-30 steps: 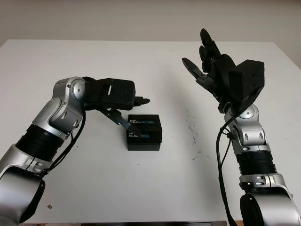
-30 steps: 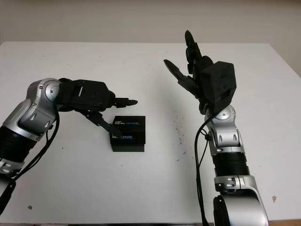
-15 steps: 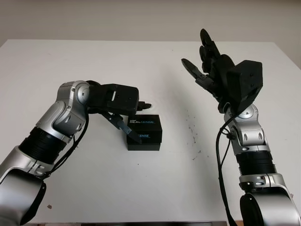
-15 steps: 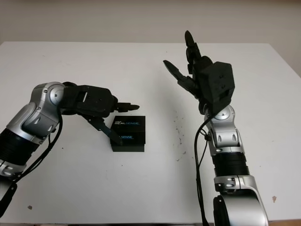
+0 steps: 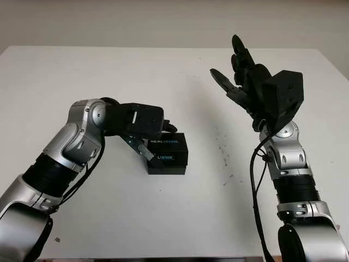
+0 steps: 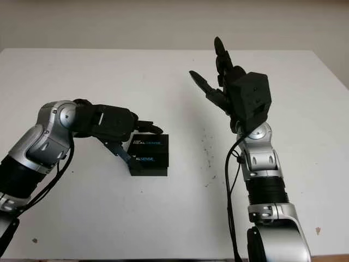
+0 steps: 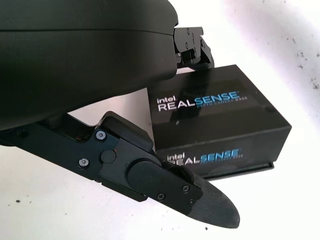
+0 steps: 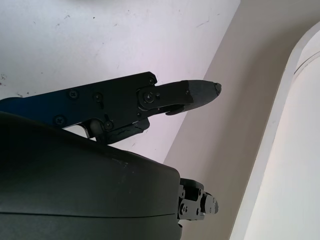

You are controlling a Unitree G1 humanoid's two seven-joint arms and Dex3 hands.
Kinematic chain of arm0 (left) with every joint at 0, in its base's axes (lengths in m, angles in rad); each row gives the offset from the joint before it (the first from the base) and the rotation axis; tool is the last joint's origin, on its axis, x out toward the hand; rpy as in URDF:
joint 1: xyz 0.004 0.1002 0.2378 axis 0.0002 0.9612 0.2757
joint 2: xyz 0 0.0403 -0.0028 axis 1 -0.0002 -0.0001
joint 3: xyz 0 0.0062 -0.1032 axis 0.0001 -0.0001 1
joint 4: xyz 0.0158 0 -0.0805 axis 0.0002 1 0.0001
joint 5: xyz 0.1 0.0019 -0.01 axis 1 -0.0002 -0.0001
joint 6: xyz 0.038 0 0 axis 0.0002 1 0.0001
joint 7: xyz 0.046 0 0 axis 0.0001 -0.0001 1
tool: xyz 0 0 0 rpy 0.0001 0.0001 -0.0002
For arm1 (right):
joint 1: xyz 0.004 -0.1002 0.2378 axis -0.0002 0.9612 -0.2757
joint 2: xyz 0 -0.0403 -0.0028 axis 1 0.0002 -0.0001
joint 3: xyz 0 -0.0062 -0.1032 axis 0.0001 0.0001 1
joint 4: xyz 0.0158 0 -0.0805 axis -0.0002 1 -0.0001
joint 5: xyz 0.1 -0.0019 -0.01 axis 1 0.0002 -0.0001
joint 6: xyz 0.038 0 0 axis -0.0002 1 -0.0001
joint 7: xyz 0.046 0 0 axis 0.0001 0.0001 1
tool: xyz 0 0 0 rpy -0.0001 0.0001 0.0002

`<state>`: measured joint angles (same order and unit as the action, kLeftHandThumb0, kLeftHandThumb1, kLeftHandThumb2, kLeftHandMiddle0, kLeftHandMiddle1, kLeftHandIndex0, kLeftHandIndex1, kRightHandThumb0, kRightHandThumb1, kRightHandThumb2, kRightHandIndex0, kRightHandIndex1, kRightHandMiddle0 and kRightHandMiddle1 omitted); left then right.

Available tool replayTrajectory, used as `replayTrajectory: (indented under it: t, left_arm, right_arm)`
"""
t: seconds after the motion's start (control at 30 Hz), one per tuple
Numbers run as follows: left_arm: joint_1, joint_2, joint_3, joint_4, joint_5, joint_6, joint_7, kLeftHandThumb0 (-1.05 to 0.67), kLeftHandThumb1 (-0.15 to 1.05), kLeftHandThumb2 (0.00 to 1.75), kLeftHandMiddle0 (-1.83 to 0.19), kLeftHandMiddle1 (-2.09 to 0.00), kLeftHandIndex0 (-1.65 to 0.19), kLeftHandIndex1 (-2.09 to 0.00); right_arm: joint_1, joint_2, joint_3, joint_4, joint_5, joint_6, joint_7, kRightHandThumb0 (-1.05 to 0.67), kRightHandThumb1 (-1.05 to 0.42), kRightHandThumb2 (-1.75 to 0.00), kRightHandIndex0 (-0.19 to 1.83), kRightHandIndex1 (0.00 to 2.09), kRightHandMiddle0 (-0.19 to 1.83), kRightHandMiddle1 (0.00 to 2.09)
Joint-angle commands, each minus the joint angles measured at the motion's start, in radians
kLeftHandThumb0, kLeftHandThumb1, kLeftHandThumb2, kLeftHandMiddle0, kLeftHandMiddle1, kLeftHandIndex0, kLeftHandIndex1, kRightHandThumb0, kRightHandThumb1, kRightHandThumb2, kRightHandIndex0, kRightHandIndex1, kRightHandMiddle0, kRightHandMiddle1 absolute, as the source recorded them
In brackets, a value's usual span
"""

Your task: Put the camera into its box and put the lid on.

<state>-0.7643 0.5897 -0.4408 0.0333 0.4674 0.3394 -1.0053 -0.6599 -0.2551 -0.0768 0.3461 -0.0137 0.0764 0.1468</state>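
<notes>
A black box [image 5: 170, 153] printed "RealSense" stands shut in the middle of the white table [image 5: 163, 218]; its lid [image 7: 210, 107] sits on the base. My left hand [image 5: 160, 142] is open at the box's left end. Its thumb [image 7: 200, 200] lies along the front face, and its other fingers [image 7: 192, 45] reach behind the rear edge. I cannot tell whether they touch the box. My right hand [image 5: 224, 55] is held up high over the right side of the table, open and holding nothing.
Small dark specks [image 5: 223, 153] mark the tabletop just right of the box. The table's far edge [image 5: 163, 47] meets a pale wall. The right forearm [image 5: 286, 158] stands upright at the right.
My left hand has moved right and down to the box, so that its thumb and fingers now straddle the left end. The right hand and the box have stayed put.
</notes>
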Motion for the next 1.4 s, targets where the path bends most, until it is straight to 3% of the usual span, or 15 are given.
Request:
replayTrajectory:
  t: [0.0, 0.23, 0.37, 0.63, 0.77, 0.87, 0.93, 1.03, 1.37]
  left_arm:
    - [0.043, -0.002, -0.004, -0.025, 0.001, -0.008, 0.014, -0.82, 0.89, 0.05, 0.04, -1.47, 0.10, -1.23]
    - [0.073, -0.003, -0.007, -0.041, 0.035, -0.033, 0.079, -0.73, 0.92, 0.06, -0.14, -1.58, -0.12, -1.45]
    - [0.089, -0.006, -0.003, -0.043, 0.046, -0.052, 0.112, -0.69, 0.99, 0.06, -0.22, -1.83, -0.26, -1.59]
    - [0.114, -0.020, 0.007, -0.049, 0.060, -0.042, 0.158, -0.68, 1.00, 0.05, -0.25, -1.89, -0.24, -1.66]
    - [0.167, -0.049, 0.035, -0.065, 0.074, -0.066, 0.291, -0.52, 1.04, 0.08, -0.36, -1.92, -0.23, -1.69]
    - [0.201, -0.066, 0.050, -0.081, 0.085, -0.070, 0.367, -0.37, 1.05, 0.22, -0.39, -1.97, -0.16, -1.68]
    - [0.218, -0.070, 0.058, -0.088, 0.089, -0.086, 0.407, -0.30, 1.05, 0.27, -0.56, -2.07, -0.16, -1.98]
    - [0.239, -0.068, 0.062, -0.093, 0.108, -0.117, 0.465, -0.26, 1.05, 0.25, -0.66, -2.09, -0.17, -2.08]
    - [0.289, -0.074, 0.095, -0.127, 0.168, -0.185, 0.612, -0.24, 1.05, 0.29, -0.77, -2.09, -0.26, -2.09]
  right_arm:
    - [-0.009, -0.004, 0.001, 0.003, 0.001, -0.014, 0.002, -0.50, -1.05, -0.19, -0.09, 0.06, -0.08, 0.06]
    - [-0.015, -0.005, 0.001, 0.011, 0.001, -0.019, 0.006, -0.51, -1.05, -0.19, -0.10, 0.05, -0.08, 0.05]
    - [-0.016, -0.006, 0.001, 0.011, -0.001, -0.022, 0.005, -0.50, -1.05, -0.19, -0.09, 0.06, -0.08, 0.06]
    - [-0.014, -0.007, 0.002, 0.008, 0.000, -0.025, 0.011, -0.51, -1.05, -0.19, -0.09, 0.06, -0.08, 0.05]
    - [-0.012, -0.003, 0.000, 0.003, 0.003, -0.015, 0.010, -0.50, -1.05, -0.18, -0.09, 0.06, -0.08, 0.06]
    - [-0.007, 0.000, 0.001, -0.010, 0.002, 0.000, 0.006, -0.51, -1.05, -0.18, -0.09, 0.06, -0.07, 0.06]
    - [-0.003, -0.001, 0.003, -0.013, 0.002, 0.000, 0.008, -0.52, -1.05, -0.17, -0.09, 0.06, -0.08, 0.06]
    - [0.000, 0.000, 0.003, -0.015, 0.004, 0.000, 0.011, -0.51, -1.05, -0.17, -0.09, 0.05, -0.08, 0.05]
    - [0.006, -0.002, 0.008, -0.012, 0.000, -0.006, 0.020, -0.51, -1.05, -0.18, -0.09, 0.06, -0.07, 0.06]
